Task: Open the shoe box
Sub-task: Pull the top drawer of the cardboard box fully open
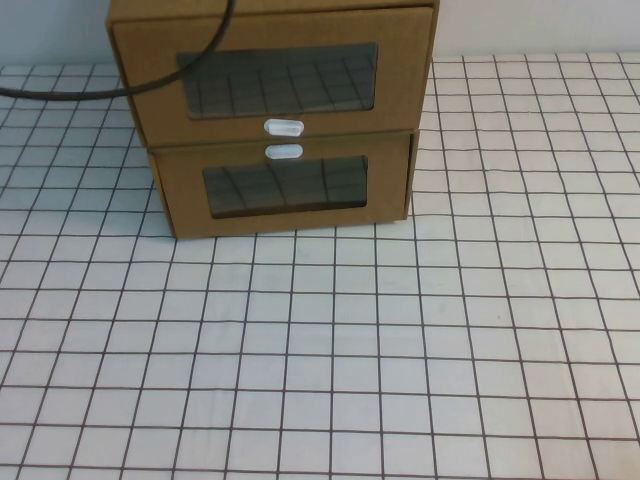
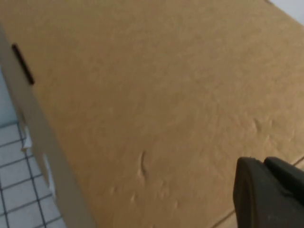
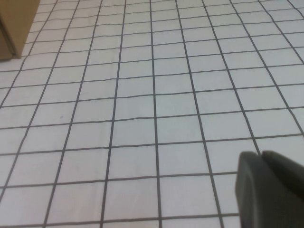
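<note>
Two brown cardboard shoe boxes stand stacked at the back of the table, the upper box on the lower box. Each front has a dark window and a white handle: the upper handle and the lower handle sit close together. Both fronts look shut. My left gripper hovers shut just above the top box's plain cardboard lid, holding nothing. My right gripper is shut and empty over the checked tablecloth, with a box corner far off. Neither gripper shows in the high view.
A black cable runs in from the left and curves up across the upper box's front. The white cloth with its dark grid covers the table in front of and to the right of the boxes.
</note>
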Controlling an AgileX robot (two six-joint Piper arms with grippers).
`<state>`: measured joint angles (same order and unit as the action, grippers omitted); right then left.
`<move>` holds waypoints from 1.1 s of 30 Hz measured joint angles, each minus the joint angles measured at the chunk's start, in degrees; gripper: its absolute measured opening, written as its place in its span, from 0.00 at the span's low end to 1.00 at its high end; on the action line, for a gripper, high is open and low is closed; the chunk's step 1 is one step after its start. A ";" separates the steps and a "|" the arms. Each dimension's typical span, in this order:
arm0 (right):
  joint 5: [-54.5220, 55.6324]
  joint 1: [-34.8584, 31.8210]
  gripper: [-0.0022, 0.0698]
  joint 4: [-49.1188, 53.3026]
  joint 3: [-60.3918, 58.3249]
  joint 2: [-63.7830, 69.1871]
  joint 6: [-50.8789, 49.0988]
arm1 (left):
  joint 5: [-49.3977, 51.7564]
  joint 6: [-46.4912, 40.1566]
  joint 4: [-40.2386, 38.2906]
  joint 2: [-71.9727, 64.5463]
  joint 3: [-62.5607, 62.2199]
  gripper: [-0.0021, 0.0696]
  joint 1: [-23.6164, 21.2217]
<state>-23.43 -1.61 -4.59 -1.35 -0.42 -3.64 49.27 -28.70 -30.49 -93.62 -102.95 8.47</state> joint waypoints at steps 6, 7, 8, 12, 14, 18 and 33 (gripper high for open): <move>0.00 0.00 0.01 0.00 0.00 0.00 0.00 | 0.76 -1.12 1.31 -8.48 -11.06 0.03 5.28; 0.00 0.00 0.01 0.00 0.00 0.00 0.00 | 0.53 -1.17 1.58 -9.69 -12.20 0.03 5.90; 0.00 0.00 0.01 0.00 0.00 0.00 0.00 | 0.13 -1.17 1.86 -10.81 -12.92 0.03 6.25; 0.00 0.00 0.01 0.00 0.00 0.00 0.00 | -1.72 -1.45 2.39 -13.75 -14.04 0.03 6.80; 0.13 0.00 0.01 0.50 0.00 0.00 0.09 | -2.09 -1.45 2.69 -14.49 -14.16 0.03 6.80; 3.60 0.00 0.01 2.47 0.00 0.00 0.09 | -1.05 -1.67 2.92 -15.44 -14.26 0.03 6.80; 21.07 0.00 0.01 -20.02 0.00 0.00 0.09 | 1.02 -2.07 3.61 -15.74 -14.26 0.03 6.80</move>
<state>-2.35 -1.61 -24.61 -1.35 -0.42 -3.55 50.29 -30.77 -26.87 -109.36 -117.21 15.27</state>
